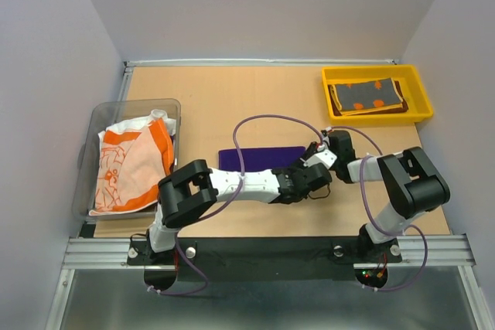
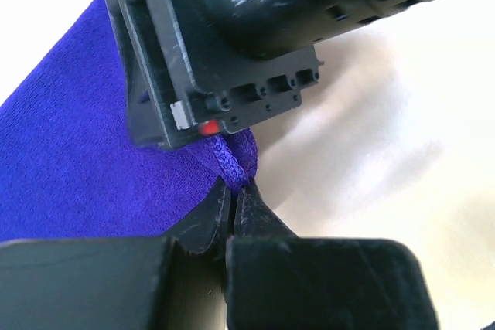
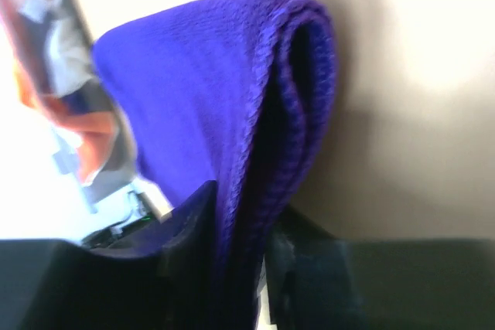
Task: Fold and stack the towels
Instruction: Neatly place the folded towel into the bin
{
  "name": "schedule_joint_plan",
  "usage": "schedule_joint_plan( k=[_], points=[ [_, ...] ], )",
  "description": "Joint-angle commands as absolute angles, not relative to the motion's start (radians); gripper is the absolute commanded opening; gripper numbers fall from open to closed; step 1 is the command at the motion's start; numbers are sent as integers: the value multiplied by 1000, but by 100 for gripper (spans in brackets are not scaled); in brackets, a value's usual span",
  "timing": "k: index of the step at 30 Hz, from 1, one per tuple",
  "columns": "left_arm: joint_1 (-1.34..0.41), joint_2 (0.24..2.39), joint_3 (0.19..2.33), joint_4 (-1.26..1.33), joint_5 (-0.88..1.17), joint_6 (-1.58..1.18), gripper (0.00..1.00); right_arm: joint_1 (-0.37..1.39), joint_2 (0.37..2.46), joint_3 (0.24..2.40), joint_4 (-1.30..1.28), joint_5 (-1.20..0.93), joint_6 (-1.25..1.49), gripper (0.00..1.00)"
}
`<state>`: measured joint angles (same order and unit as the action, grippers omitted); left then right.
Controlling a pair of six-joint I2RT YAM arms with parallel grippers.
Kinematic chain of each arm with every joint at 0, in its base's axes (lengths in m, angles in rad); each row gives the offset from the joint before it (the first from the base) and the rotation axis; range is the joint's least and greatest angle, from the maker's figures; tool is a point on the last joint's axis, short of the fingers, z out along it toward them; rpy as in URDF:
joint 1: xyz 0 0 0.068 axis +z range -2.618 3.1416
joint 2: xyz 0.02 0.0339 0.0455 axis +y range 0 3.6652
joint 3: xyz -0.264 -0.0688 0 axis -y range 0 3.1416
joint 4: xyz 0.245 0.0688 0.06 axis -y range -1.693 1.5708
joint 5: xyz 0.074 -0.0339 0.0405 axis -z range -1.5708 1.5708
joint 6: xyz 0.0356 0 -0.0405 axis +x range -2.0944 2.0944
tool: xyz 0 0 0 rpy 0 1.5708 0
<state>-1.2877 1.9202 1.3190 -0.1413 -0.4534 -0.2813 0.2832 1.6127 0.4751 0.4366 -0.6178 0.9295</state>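
Purple towel [image 1: 259, 158] lies mid-table [image 1: 232, 102], its right end pinched by both arms: left gripper [image 2: 233, 195] clamped on the corner edge, right gripper [image 3: 240, 226] closed around the doubled hem, apparently to carry that end over for a fold.

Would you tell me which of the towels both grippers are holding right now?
The purple towel mid-table; the orange-and-white towel lies in the clear bin, the others in the yellow tray.

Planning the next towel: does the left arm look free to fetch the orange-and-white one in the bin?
Probably not yet: the left gripper is shut on the purple towel, far from the orange-and-white towel.
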Motion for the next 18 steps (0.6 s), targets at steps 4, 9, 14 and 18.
schedule_joint_plan(
  k=[4, 9, 14, 18],
  points=[
    [-1264, 1944, 1413, -152, -439, -327, 26, 281, 1641, 586, 290, -552, 782, 1],
    [-1224, 1855, 1366, -163, -427, -383, 68, 249, 1664, 682, 177, -560, 655, 1],
    [-1151, 1694, 1252, -138, -376, -420, 94, 203, 1706, 833, 29, -517, 523, 0],
    [-1037, 1513, 1134, -132, -295, -416, 97, 166, 1765, 998, -78, -497, 402, 0]
  ],
)
